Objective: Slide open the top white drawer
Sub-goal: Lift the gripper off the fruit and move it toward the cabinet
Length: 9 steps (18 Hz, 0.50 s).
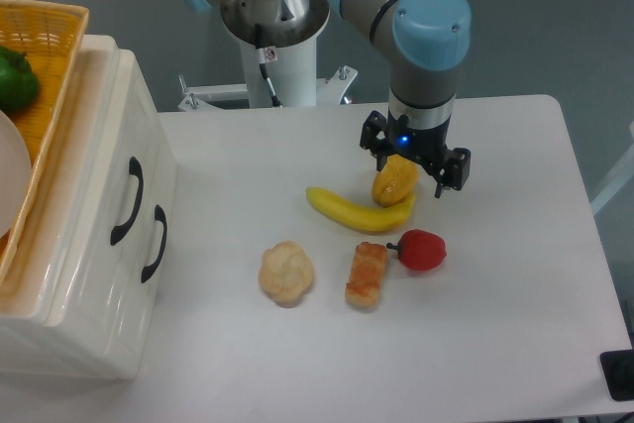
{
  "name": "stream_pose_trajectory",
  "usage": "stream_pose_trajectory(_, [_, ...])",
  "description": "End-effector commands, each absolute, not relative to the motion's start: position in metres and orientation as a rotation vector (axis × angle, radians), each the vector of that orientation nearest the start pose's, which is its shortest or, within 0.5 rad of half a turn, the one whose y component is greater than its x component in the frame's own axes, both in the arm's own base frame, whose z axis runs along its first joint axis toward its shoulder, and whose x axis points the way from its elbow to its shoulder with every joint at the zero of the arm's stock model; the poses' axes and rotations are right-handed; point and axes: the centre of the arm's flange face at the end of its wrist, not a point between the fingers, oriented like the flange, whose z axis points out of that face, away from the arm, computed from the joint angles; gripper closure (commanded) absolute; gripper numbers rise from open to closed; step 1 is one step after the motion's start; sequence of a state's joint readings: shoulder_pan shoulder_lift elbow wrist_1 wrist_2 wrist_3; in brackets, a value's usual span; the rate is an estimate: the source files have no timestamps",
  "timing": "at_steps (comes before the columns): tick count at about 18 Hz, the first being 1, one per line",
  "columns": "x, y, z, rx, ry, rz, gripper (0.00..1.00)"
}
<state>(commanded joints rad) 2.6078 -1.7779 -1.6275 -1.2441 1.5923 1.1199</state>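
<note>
The top white drawer [117, 160] is the upper of two in a glossy cream-white unit at the left edge. It looks pushed in, with its curved black handle [127, 202] facing right. The lower drawer's handle [155, 242] sits just below and to the right of it. My gripper [414, 158] hangs over the middle of the table, far to the right of the drawers. It points down roughly above a red pepper [394, 180]. Its jaws stand spread wide and hold nothing.
A yellow wicker basket [52, 56] with a green pepper [16, 78] rests on top of the drawer unit. On the table lie a banana [357, 211], a red pepper [422, 250], a bread piece [367, 275] and a beige cauliflower-like item [286, 272].
</note>
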Motion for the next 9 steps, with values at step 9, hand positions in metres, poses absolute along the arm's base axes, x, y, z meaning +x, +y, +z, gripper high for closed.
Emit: stream_pose_trajectory(9, [-0.416,0.414,0.386,-3.115,-0.064,0.089,0.00])
